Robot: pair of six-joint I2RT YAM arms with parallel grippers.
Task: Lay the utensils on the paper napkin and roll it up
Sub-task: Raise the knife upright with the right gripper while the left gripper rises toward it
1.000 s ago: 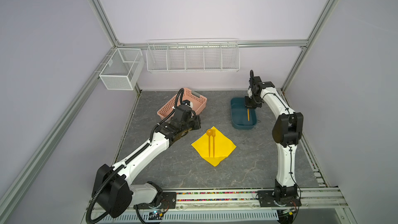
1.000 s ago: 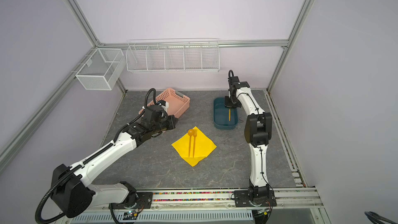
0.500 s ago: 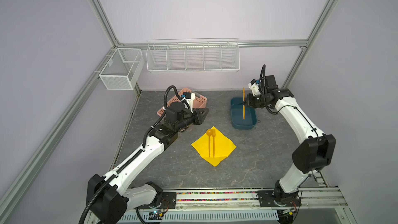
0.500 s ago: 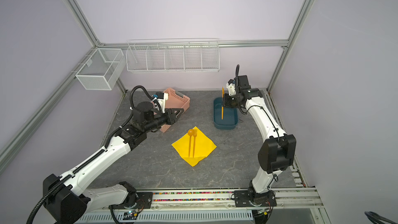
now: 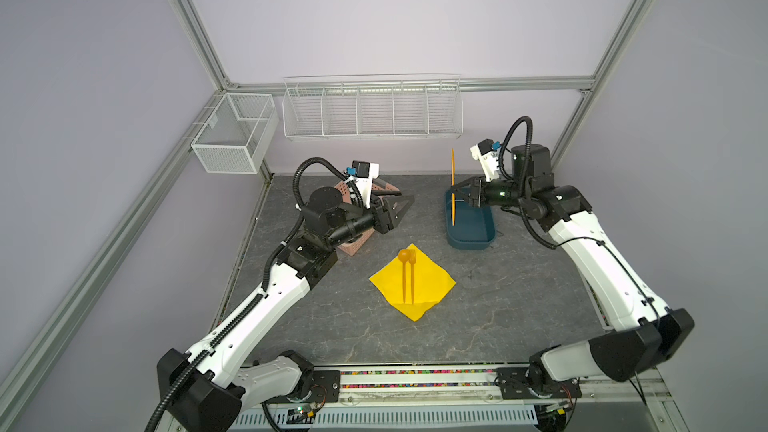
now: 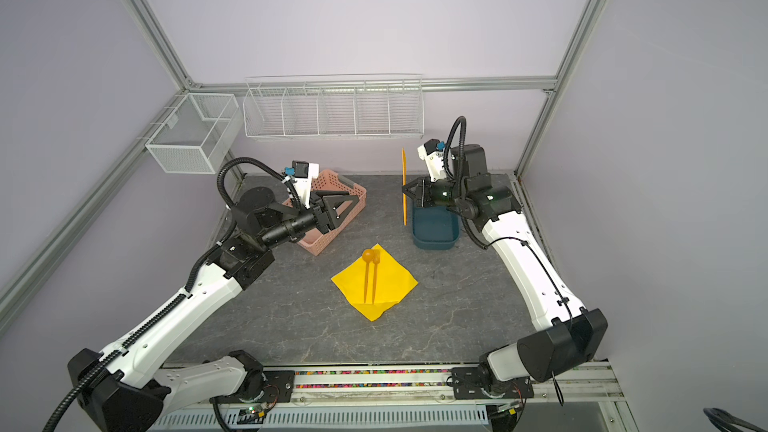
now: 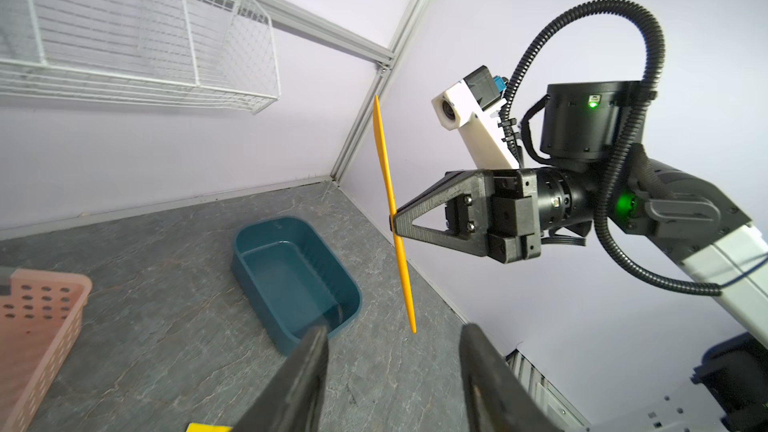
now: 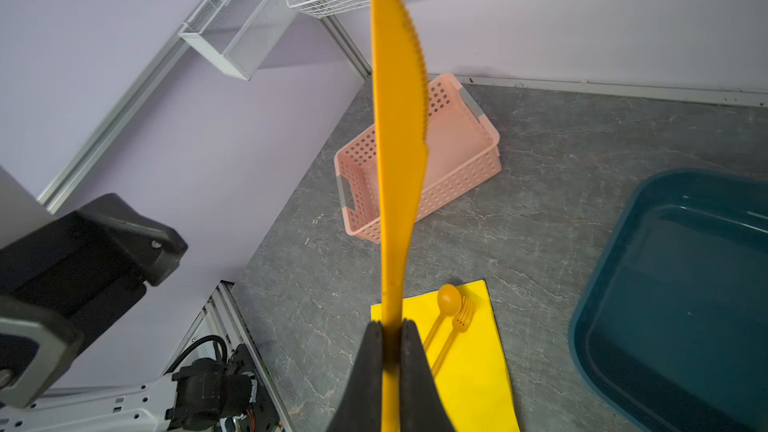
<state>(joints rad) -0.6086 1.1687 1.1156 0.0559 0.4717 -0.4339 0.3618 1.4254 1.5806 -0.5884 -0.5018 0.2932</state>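
**Grey stone-look tabletop (image 5: 498,305), knife (image 5: 453,184) up in the air, other two on the napkin (image 5: 428,284)**

So the knife is standing pretty much straight up, blade on top, off the tabletop and well apart from the napkin. The right hand (image 5: 455,192) has it pinched partway along the handle, jaws clamped tight on it. The right wrist view shows the fingers (image 8: 411,351) squeezing both sides and the serrated edge pointing up. In both top views it hangs by the left rim of the teal tub (image 5: 473,238).

The yellow napkin lies flat in the middle of the tabletop, turned like a diamond. The spoon (image 5: 403,257) and fork (image 5: 412,272) lie on it side by side, nearly touching. The spoon is on the left with its bowl right at the back corner.

The left hand (image 7: 395,330) is up over the pink basket (image 6: 332,238), jaws about halfway apart, holding nothing, aimed toward the knife. On the back wall hangs a white wire rack (image 5: 372,110), with a smaller wire box (image 5: 232,139) on the left wall.
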